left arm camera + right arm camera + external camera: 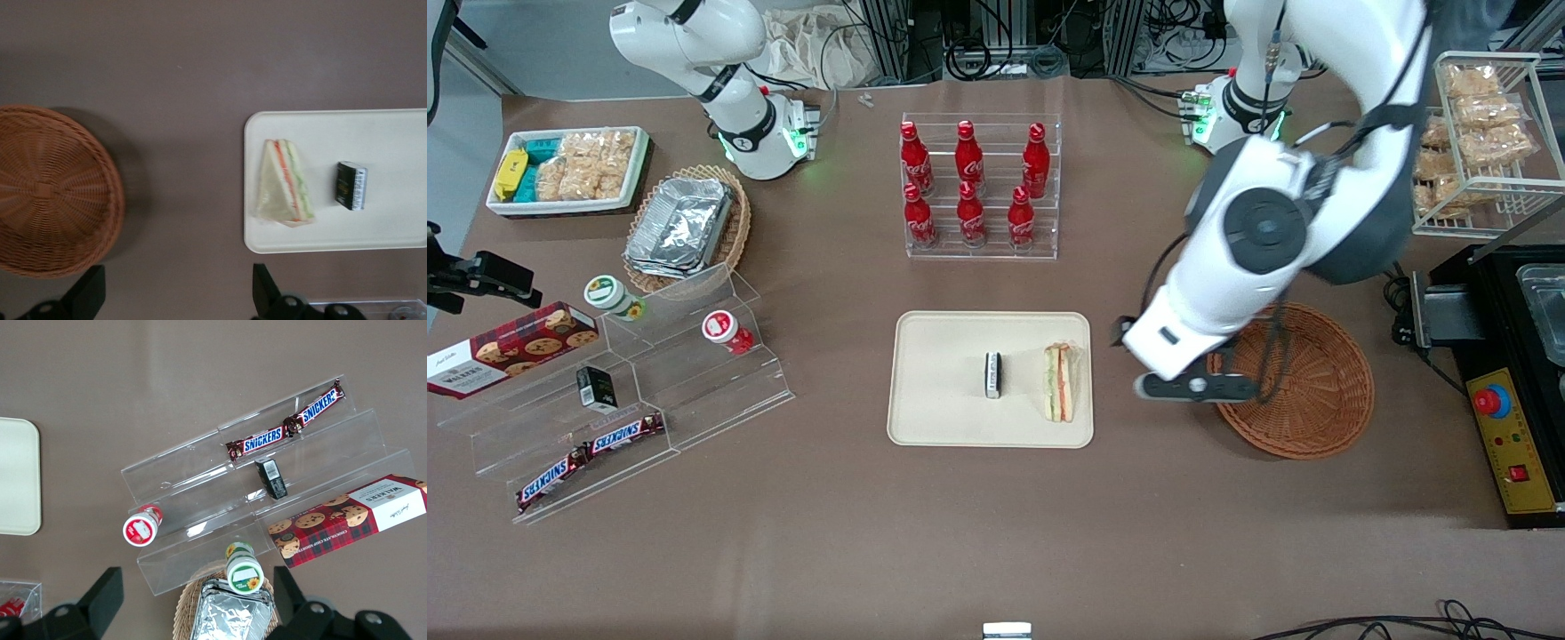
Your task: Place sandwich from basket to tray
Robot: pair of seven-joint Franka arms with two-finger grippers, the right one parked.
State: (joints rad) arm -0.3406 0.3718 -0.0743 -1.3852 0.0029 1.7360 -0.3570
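Observation:
The sandwich, a wrapped white-bread wedge with green and orange-red filling, lies on the beige tray near its edge toward the working arm's end. It also shows in the left wrist view on the tray. The reddish-brown round basket holds nothing. My left gripper hangs open and empty above the bare table, between tray and basket.
A small black box lies mid-tray. A rack of cola bottles stands farther from the camera. An acrylic stand with snacks sits toward the parked arm's end. A black machine stands beside the basket.

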